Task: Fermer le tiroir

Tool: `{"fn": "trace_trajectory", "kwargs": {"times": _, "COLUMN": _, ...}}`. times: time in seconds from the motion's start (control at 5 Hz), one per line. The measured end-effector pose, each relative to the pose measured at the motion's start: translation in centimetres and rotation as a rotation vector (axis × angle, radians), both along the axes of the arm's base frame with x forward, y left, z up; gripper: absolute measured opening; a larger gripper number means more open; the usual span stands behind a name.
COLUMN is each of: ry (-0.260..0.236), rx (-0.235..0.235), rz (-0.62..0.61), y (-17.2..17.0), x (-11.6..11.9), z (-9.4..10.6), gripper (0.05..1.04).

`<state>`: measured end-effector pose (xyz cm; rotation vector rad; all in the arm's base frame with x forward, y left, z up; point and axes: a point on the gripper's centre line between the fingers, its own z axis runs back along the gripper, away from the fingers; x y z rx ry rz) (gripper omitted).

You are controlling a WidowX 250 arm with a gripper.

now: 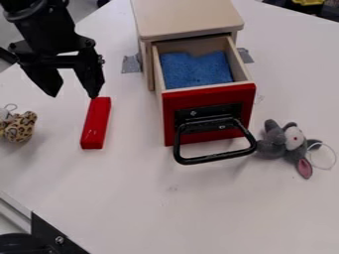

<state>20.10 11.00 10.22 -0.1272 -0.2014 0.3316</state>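
Note:
The wooden drawer [208, 111] with its red front stands pulled out of the light wooden cabinet [189, 19]. A blue sponge-like piece [195, 69] lies inside it. The drawer's black loop handle [215, 158] sticks out toward the camera. At the upper left hangs my black gripper [74, 94], left of the drawer and apart from it. Its two fingers stand wide apart with nothing between them, the right one just above the far end of a red block.
A long red block [96, 123] lies on the white table [159, 208] left of the drawer. A grey plush toy [289, 145] with a loop lies right of the handle. A leopard-spotted plush toy [19, 126] is at the left edge. Grey tape flanks the cabinet.

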Motion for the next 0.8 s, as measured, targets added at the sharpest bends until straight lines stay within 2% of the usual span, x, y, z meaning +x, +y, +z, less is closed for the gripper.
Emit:
{"fn": "trace_trajectory", "kwargs": {"times": 0.2, "ry": 0.012, "rx": -0.007, "rz": 0.000, "y": -0.1, "x": -0.2, "z": -0.4, "gripper": 0.999}}
{"fn": "trace_trajectory", "kwargs": {"times": 0.4, "ry": 0.009, "rx": 0.021, "rz": -0.015, "y": -0.1, "x": 0.7, "z": -1.2, "gripper": 0.999}}
{"fn": "trace_trajectory", "kwargs": {"times": 0.6, "ry": -0.003, "rx": 0.023, "rz": -0.029, "y": -0.7, "x": 1.1, "z": -1.5, "gripper": 0.999}}
{"fn": "trace_trajectory", "kwargs": {"times": 0.8, "ry": 0.011, "rx": 0.037, "rz": -0.062, "y": -1.2, "x": 1.0, "z": -1.9, "gripper": 0.999}}
